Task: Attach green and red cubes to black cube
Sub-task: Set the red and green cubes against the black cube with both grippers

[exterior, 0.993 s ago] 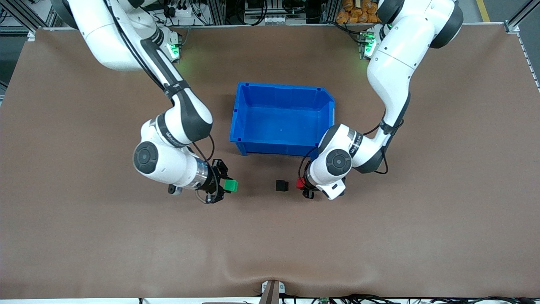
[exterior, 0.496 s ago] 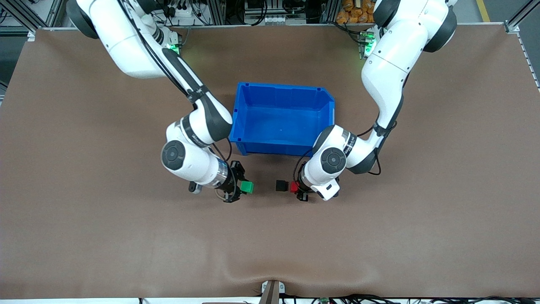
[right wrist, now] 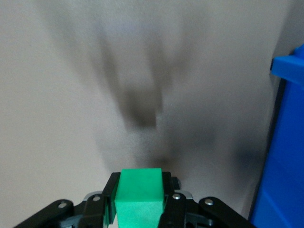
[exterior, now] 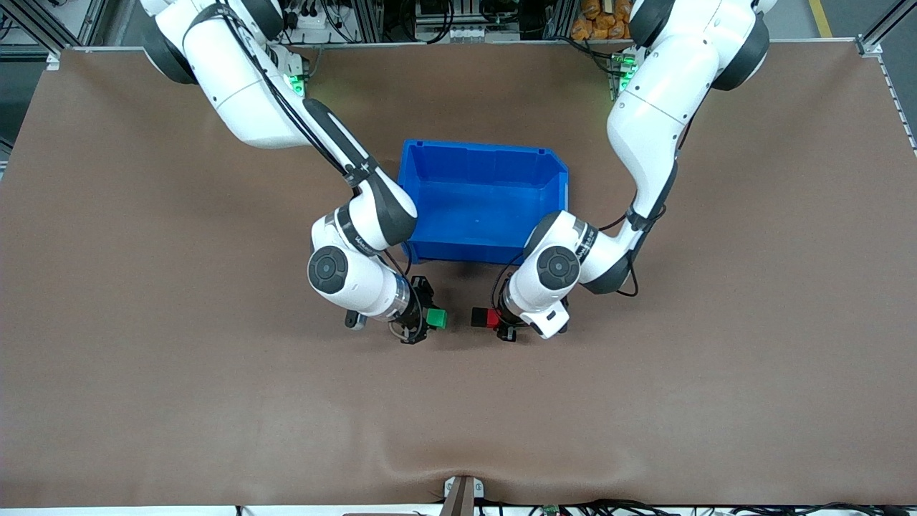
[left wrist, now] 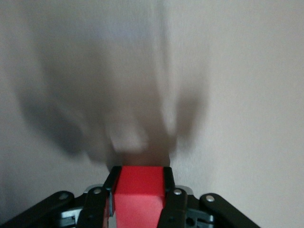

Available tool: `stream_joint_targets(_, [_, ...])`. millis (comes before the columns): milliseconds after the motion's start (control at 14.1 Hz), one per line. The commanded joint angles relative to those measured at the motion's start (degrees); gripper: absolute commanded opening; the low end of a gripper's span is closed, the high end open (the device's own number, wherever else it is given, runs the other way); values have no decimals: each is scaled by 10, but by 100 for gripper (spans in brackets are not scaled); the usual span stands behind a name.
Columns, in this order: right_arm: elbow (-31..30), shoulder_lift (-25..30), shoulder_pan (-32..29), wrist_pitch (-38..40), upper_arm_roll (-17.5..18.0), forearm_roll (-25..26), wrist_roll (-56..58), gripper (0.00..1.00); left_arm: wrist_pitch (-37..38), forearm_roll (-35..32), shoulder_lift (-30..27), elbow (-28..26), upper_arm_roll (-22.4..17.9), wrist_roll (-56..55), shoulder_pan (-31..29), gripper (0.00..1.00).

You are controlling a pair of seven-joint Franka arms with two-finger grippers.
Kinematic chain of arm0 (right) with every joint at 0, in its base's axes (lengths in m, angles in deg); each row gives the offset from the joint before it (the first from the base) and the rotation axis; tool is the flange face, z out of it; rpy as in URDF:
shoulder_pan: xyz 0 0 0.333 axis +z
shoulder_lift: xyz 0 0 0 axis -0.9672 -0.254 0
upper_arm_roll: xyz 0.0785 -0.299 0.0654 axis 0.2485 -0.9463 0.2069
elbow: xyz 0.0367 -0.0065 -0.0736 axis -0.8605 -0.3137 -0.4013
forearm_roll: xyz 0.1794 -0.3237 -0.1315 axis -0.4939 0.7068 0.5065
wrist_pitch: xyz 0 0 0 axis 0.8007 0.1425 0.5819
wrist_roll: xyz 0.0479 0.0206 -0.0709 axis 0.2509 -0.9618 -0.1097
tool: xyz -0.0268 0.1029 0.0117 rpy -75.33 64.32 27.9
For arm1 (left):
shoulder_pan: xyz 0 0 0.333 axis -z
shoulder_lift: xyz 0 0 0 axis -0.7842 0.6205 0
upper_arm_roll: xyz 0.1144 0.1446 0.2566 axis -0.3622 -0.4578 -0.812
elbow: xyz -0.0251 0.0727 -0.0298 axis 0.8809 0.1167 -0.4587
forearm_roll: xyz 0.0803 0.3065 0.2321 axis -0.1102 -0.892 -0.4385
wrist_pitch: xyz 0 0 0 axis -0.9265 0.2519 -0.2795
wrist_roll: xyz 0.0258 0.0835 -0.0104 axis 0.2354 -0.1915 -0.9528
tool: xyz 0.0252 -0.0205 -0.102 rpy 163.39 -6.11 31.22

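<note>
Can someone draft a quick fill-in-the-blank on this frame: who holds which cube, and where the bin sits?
1. The left gripper is shut on the ____ cube.
2. The right gripper is shut on the ____ cube.
3. The red cube sits right against the ____ cube.
4. The blue bin lies ____ from the front camera than the black cube.

Missing words: red; green; black; farther
</note>
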Motion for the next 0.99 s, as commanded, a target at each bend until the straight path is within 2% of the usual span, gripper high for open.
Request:
stream_joint_targets(0, [20,-24,23,-16,-8,3,-19,0,-9,9,19,18,-9,-13,15,8])
stream_joint_targets(71, [20,-27,26,-25,-8,3,-24,0,-9,9,19,18,-9,-15,15,12])
stream_joint_targets(142, [20,-35,28,-32,-9,3,-26,0,-9,9,19,17,-9,-15,15,40])
stream_joint_targets(213, [20,-38,33,-38,-9,3,-26,0,-9,8,20,17,-9,-15,15,92])
stream_joint_targets(284, [20,-42,36,-39,-10,4,-26,0,-9,4,19,17,-9,-14,15,100])
stream_joint_targets(638, [20,-57,46,-42,-10,13,-32,0,-2,-8,3,15,-13,-10,9,100])
stream_joint_targets(922, [21,-72,55,-82,-9,13,-50,0,34,-18,-38,13,-13,-10,-13,100])
